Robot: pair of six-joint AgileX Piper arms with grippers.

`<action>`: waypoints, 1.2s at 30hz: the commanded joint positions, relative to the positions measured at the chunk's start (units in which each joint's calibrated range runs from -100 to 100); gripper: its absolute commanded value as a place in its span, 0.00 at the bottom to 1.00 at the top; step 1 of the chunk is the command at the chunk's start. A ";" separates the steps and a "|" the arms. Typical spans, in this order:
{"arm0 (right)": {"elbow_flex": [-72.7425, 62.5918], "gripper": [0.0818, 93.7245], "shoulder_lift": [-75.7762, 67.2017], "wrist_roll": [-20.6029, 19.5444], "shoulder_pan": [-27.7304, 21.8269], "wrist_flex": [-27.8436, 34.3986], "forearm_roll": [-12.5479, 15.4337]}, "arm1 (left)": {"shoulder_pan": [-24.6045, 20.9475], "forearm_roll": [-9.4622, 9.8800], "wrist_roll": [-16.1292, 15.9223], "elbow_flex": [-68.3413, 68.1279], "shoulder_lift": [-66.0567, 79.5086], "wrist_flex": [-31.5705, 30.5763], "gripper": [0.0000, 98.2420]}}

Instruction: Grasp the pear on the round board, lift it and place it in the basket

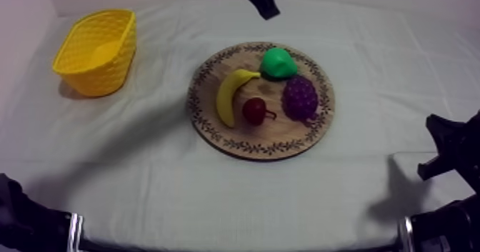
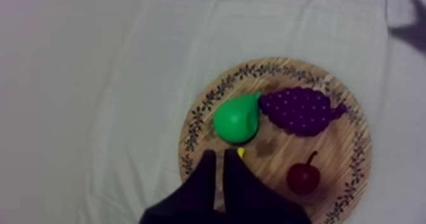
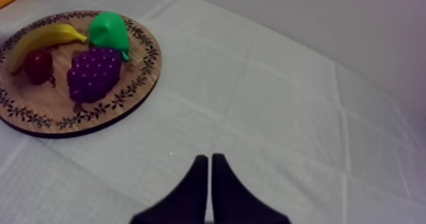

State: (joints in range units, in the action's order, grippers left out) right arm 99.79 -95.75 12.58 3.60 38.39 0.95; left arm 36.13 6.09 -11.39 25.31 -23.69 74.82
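Left gripper point(image 2: 219, 153): fingers together in a narrow wedge, holding nothing, hanging near the rim of the wooden board point(image 2: 336, 150). Just ahead of the tips, past the end of the banana point(image 1: 228, 98), the pear point(image 2: 236, 118) lies on the board. Its stem end touches the grapes point(image 2: 298, 111), long axis crosswise to the fingers. Right gripper point(image 3: 210, 157), likewise closed and empty, sits well apart over cloth. Yellow basket point(image 1: 96, 51) farthest, at the left. Left arm judged nearer.

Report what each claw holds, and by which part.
Nothing is held. The left claw and the right claw are both shut on nothing; the pear lies on the wooden board.
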 commanded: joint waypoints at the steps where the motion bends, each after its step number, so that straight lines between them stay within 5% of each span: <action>1: -0.01 0.00 -0.01 0.00 0.00 0.00 0.00 | 0.25 0.71 -0.17 1.82 -4.15 0.48 0.09; 3: -0.01 0.00 -0.01 0.00 0.00 0.00 0.00 | 0.40 1.41 -0.36 2.96 -6.02 0.74 0.23; 8: -0.01 0.00 -0.01 0.00 0.00 0.00 0.00 | 0.49 3.08 -1.02 4.11 -9.38 0.97 0.75; 11: -0.01 0.00 -0.01 0.00 0.00 0.00 0.00 | 0.45 3.73 -1.57 5.15 -11.37 1.24 0.89; 17: -0.01 0.00 -0.01 0.00 0.00 0.00 0.00 | 0.16 3.93 -2.90 8.72 -15.81 2.32 0.97; 36: -0.01 0.00 -0.01 0.00 0.08 0.00 0.00 | -0.33 3.72 -6.14 26.89 -36.63 5.62 0.98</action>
State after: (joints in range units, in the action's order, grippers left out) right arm 99.79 -95.75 12.58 3.67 38.39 0.95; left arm 35.80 9.82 -17.40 50.17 -58.39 80.13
